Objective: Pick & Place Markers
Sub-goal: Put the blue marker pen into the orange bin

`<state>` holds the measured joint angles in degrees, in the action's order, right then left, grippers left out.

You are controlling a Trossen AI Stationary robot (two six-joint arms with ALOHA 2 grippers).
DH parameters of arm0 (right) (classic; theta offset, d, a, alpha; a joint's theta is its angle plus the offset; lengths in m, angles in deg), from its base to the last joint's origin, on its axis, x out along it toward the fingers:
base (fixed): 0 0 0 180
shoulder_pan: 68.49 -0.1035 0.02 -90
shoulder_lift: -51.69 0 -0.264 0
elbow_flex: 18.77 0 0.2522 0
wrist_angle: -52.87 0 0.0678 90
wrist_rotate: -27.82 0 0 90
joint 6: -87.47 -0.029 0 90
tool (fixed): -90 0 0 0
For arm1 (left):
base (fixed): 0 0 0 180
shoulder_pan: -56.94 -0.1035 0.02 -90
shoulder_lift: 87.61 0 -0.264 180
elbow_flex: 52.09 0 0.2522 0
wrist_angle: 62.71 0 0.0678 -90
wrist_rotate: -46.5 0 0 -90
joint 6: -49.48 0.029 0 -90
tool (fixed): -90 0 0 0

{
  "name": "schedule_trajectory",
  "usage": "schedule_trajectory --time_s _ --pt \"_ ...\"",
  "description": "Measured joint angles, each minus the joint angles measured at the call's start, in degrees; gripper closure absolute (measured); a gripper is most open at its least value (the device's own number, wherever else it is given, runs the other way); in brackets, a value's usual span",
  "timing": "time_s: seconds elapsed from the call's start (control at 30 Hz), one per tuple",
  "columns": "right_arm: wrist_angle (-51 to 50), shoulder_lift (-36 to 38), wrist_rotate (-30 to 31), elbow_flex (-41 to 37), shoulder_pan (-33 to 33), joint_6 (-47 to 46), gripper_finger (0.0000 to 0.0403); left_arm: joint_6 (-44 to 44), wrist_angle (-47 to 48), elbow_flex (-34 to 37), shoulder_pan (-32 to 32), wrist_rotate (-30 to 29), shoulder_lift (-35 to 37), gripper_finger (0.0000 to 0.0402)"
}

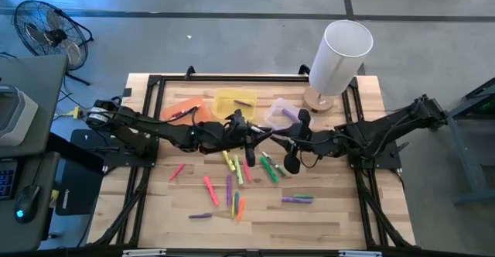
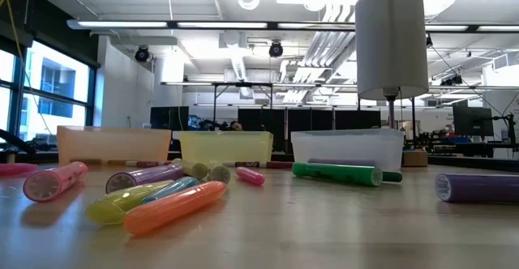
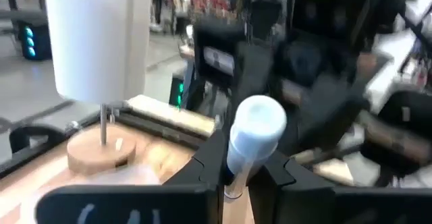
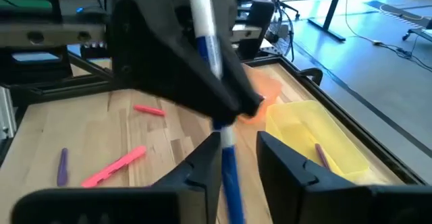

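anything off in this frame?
Nothing spilled or damaged. One oddity: a blue marker is off the table at centre, clamped in the left gripper's jaws, and its other end reaches into the right gripper, so both arms are on one pen. Other markers lie scattered on the table.

arms: two, dark, jointed — thin black cables along links | left gripper (image 3: pixel 233 177): matte black angular fingers | right gripper (image 4: pixel 233 166): same black moulded fingers
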<state>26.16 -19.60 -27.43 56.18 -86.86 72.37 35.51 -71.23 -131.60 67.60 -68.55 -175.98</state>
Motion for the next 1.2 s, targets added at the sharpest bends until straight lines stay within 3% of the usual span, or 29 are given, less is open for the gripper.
schedule_trajectory --time_s 0.23,0.47,0.67,0.83,1.2 --pt "-2.94 0.05 -0.24 0.00 0.02 -0.19 0.0284 -1.15 12.09 -0.09 -0.82 -4.20 3.97 0.0370" --pt "-8.38 0.05 1.89 -0.24 0.02 -4.36 0.0282 -9.44 38.08 -0.04 -4.23 -6.57 12.62 0.0370" --pt "-10.29 0.05 4.09 -3.44 0.02 -11.13 0.0281 -15.41 65.92 -0.09 -12.16 -0.60 18.51 0.0370" --pt "-10.17 0.03 4.71 -7.49 0.05 -19.48 0.0281 -12.29 83.32 -0.03 -21.92 5.34 18.94 0.0370" --pt "-8.84 0.03 5.68 -11.43 1.85 -34.56 0.0281 9.69 82.39 10.82 -44.06 18.74 14.83 0.0370"
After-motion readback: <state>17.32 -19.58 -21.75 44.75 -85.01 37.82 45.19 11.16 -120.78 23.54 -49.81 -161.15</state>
